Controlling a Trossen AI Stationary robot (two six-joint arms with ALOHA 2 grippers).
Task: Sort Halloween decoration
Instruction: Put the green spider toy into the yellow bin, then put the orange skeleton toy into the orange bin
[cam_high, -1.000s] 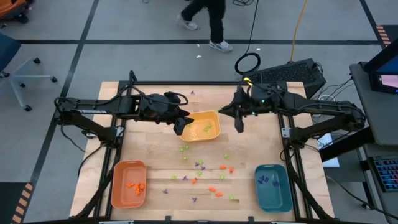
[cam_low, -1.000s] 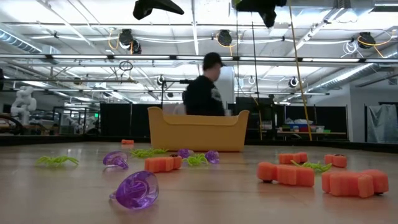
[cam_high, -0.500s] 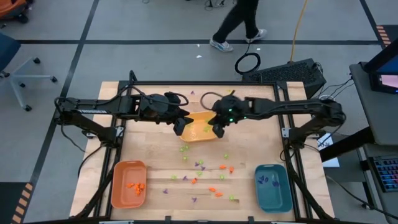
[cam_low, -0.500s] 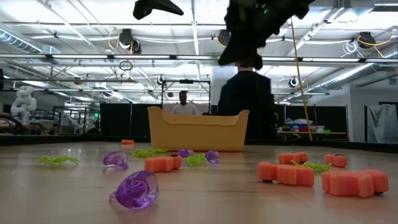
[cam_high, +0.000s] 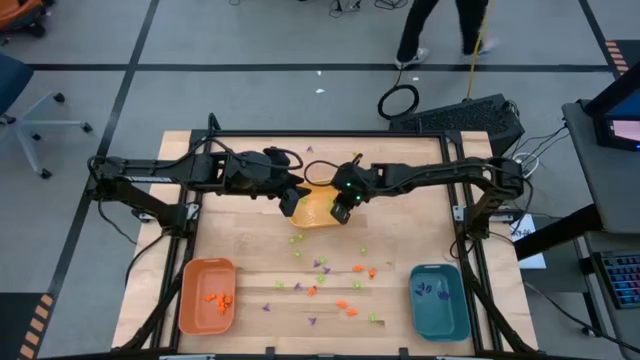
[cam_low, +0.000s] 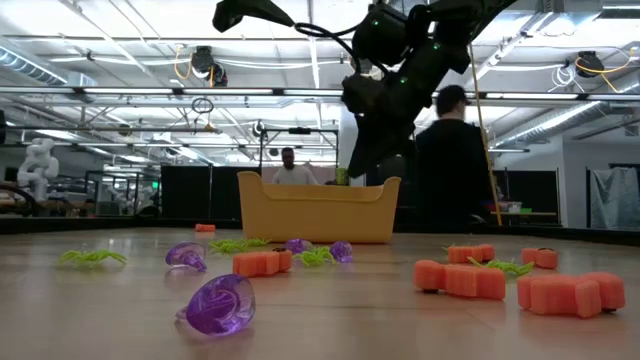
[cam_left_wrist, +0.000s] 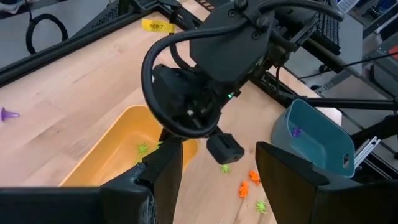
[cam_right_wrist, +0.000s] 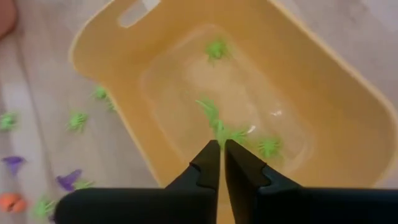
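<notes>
The Halloween decoration pieces (cam_high: 325, 275) lie loose on the wooden table in orange, light green and purple. The low view shows them close up, among them a purple piece (cam_low: 215, 305) and an orange piece (cam_low: 460, 280). A yellow tray (cam_high: 318, 222) stands at mid table with green pieces (cam_right_wrist: 268, 147) in it. My right gripper (cam_right_wrist: 221, 146) reaches down over this tray (cam_right_wrist: 112, 93), its fingers almost together with a green piece at their tips. My left gripper (cam_left_wrist: 214, 168) hangs open and empty, high over the tray's left end (cam_high: 290, 205). My right gripper has a light green piece (cam_right_wrist: 216, 123) at the very ends of its two fingers, which slant down above the yellow tray from the table's right side. The piece sticks out past the fingertips. It does not touch the tray's floor.
An orange tray (cam_high: 190, 270) holding orange pieces stands at the near left. A teal tray (cam_high: 415, 290) holding purple pieces stands at the near right. A person (cam_low: 450, 160) walks beyond the table's far edge. A black case (cam_high: 470, 118) sits past the far right corner.
My right gripper has moved a little leftward and far down, tipping steeply downward, until its fingers are above the yellow tray. The person behind the table has walked toward the right.
</notes>
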